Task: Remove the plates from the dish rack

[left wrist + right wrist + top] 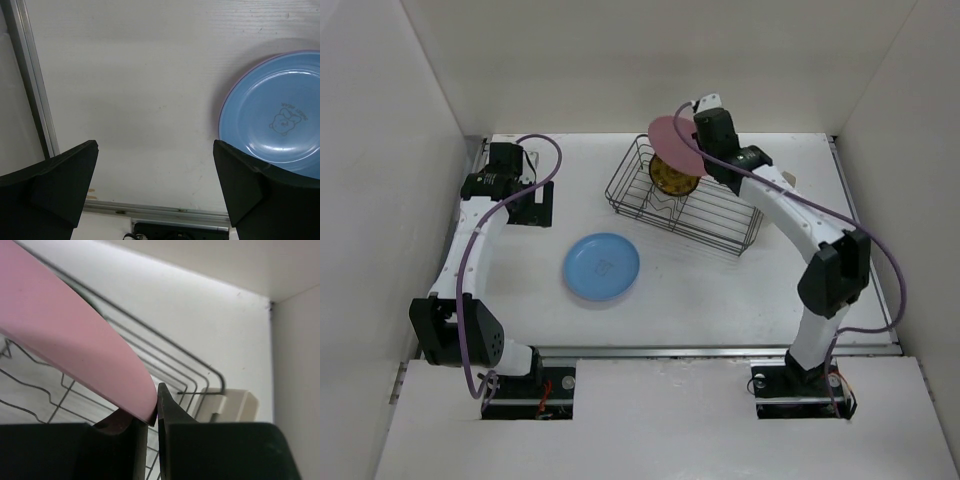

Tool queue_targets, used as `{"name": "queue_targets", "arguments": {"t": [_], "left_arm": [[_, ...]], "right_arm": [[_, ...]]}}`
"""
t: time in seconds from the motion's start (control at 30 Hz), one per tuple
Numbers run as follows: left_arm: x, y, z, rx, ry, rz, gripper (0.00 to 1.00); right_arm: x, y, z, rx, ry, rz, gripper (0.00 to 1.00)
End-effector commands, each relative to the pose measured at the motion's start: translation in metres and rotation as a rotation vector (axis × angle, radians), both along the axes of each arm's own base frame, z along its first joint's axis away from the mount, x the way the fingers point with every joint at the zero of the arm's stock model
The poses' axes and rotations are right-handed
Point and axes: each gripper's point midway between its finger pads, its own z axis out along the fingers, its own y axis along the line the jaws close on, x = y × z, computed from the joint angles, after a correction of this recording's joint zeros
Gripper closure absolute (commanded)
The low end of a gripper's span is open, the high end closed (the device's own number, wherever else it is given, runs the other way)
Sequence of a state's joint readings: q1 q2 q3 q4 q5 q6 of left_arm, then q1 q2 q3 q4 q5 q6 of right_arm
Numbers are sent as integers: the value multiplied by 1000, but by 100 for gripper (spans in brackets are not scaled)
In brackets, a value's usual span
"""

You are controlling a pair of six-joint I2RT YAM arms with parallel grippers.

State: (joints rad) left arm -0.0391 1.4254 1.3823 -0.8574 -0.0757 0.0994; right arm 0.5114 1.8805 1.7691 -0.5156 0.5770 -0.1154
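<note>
My right gripper [692, 128] is shut on the rim of the pink plate [674, 144] and holds it tilted above the dish rack [725, 218]. In the right wrist view the pink plate [70, 347] sits pinched at its edge between my fingertips [154, 415]. The smaller yellow-amber plate [675, 177] stands upright inside the rack. The blue plate [602, 266] lies flat on the table, with a lavender rim showing under it in the left wrist view [223, 97]. My left gripper [524, 203] is open and empty at the table's far left.
The rack's cream cup [235, 402] is clipped at the rack's far end. A metal rail [30, 80] runs along the table's left edge. White walls enclose the table on three sides.
</note>
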Motion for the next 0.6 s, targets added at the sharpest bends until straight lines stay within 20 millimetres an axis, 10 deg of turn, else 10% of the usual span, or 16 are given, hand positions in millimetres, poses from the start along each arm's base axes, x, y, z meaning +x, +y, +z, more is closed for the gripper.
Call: {"name": "queue_targets", "arguments": {"t": [0.0, 0.17, 0.33, 0.57], "left_arm": [[-5, -1, 9, 2, -26, -14, 0], [-3, -1, 10, -3, -29, -6, 0], [0, 9, 18, 32, -56, 60, 0], [6, 39, 32, 169, -103, 186, 0]], "right_arm": [[-18, -4, 126, 118, -335, -57, 100], [-44, 48, 130, 224, -275, 165, 100], [-127, 171, 39, 382, 211, 737, 100], [-180, 232, -56, 376, 488, 854, 100]]}}
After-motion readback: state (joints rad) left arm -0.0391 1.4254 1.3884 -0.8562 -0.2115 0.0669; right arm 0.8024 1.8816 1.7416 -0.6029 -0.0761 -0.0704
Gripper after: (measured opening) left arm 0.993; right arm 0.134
